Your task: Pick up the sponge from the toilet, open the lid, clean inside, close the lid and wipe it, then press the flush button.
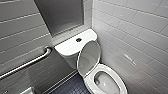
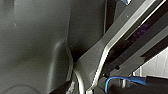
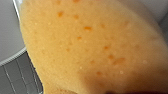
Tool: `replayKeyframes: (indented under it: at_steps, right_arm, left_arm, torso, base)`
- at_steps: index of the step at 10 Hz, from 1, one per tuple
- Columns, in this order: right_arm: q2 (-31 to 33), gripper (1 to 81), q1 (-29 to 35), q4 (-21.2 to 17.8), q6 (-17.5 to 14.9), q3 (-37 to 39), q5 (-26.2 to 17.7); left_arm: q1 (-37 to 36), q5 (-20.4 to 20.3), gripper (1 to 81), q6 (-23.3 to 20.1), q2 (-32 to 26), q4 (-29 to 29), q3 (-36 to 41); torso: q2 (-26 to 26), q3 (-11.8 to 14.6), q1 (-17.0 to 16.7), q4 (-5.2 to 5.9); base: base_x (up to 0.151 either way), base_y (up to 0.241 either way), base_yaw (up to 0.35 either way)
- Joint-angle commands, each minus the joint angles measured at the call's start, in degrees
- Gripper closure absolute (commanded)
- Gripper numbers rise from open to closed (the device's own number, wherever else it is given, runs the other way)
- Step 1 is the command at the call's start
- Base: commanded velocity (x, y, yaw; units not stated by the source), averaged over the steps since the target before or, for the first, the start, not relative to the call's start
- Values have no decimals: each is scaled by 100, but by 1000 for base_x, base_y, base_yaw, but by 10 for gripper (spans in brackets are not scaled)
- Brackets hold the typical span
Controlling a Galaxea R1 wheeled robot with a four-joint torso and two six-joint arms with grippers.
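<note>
The orange sponge (image 3: 95,47) sits right up against the right wrist, above a white curved edge and dark floor tiles (image 3: 15,77), either arm's grip impossible to tell, while the toilet (image 1: 112,71) stands with its lid (image 1: 88,58) raised against the tank.

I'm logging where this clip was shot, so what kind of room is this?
A bathroom, probably an accessible one: a white glossy ceramic toilet with its smooth oval lid raised, a metal grab bar, and tiled walls.
</note>
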State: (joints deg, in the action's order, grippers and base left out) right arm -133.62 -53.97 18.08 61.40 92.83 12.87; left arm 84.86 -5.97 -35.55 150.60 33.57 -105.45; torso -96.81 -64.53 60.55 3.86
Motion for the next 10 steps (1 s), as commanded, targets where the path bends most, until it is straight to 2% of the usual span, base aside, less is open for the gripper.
replayKeyframes:
  at_steps: [1, 5, 8, 9, 10]
  right_arm:
    - [815, 811, 101, -85, 56, -460, 337]
    - [993, 811, -883, -68, 48, -215, 1163]
    - [966, 811, -1789, -24, 4, 224, 1542]
    - [992, 811, -2017, 97, -49, 453, 1534]
    - [1011, 811, -2244, 510, -67, 725, 1534]
  left_arm:
    - [141, 589, 10, -14, -47, -53, 182]
    - [141, 597, 10, -14, -73, -53, 191]
    - [71, 606, 10, -14, -196, -44, 287]
    - [-17, 641, 10, -5, -292, -26, 401]
    - [-87, 650, 10, 4, -424, -26, 568]
  torso:
    - [0, 0, 0, 0]
    - [0, 0, 0, 0]
    - [0, 0, 0, 0]
    - [-2, 0, 0, 0]
    - [-2, 2, 0, 0]
  base:
    - [0, 0, 0]
    - [0, 0, 0]
    - [0, 0, 0]
    - [0, 0, 0]
    - [0, 0, 0]
